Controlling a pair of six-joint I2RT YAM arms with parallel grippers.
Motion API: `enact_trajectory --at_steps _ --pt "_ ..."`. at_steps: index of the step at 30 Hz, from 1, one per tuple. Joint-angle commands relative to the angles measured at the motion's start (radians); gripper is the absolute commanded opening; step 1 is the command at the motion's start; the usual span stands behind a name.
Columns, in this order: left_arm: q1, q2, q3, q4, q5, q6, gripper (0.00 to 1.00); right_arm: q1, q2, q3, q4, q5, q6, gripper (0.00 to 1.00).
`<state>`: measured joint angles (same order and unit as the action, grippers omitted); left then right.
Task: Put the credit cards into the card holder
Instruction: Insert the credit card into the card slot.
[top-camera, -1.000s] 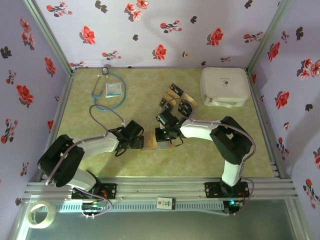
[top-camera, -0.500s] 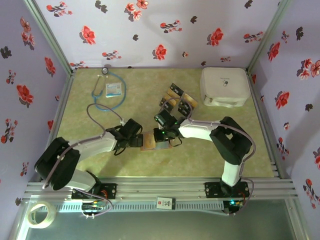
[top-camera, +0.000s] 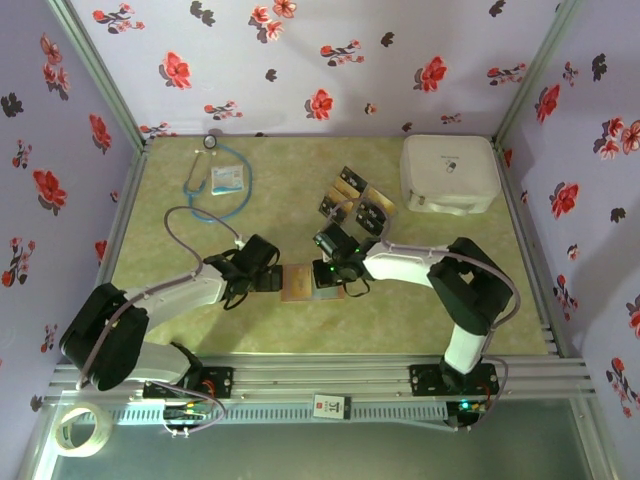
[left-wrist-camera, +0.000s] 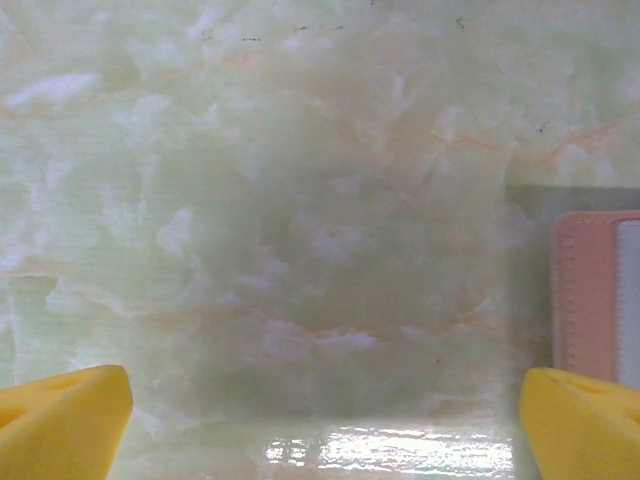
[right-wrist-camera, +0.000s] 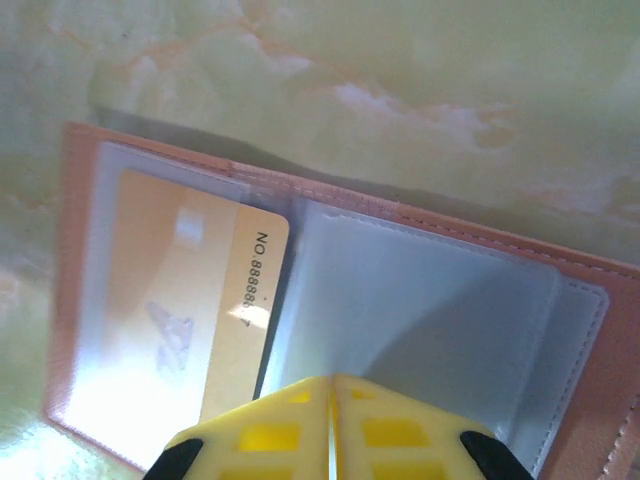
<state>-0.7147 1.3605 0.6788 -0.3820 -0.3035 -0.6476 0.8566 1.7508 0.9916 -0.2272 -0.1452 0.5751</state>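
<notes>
The card holder (top-camera: 301, 284) lies open on the table (top-camera: 400, 325), close to the arms, and it has not been shifted in the last second. Just to the left of the holder, the left claw (top-camera: 272, 276) is held wide open with nothing in it. It has been drawn back a little from the holder's left edge, and bare table is now seen between its tips. Over the middle of the holder, the right claw (right-wrist-camera: 332, 390) is shut tight and has hardly been moved. No card is seen between its tips. Below it, one gold card (right-wrist-camera: 190, 300) has been slid into the holder's left pocket, with one edge poking out toward the fold. So the first card looks almost put away, and a last small push may be needed. The pocket on the holder's right side is seen to be free. Beyond the holder, a bit to its right and well apart, the other credit cards (top-camera: 356, 203) are left in a loose pile, so most of the job is not yet done. Farther beyond the holder, to the right, a white case (top-camera: 450, 172) is set.
</notes>
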Motion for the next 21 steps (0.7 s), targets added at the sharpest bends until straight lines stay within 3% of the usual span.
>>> enact_trajectory --at_steps 1,21 --pt "0.007 -0.007 -0.002 -0.007 0.014 0.020 1.00 0.003 -0.049 0.010 -0.026 0.003 -0.009 0.08" --pt "0.005 0.110 -0.001 0.043 0.026 0.035 1.00 0.008 0.027 0.061 0.008 -0.040 0.009 0.08"
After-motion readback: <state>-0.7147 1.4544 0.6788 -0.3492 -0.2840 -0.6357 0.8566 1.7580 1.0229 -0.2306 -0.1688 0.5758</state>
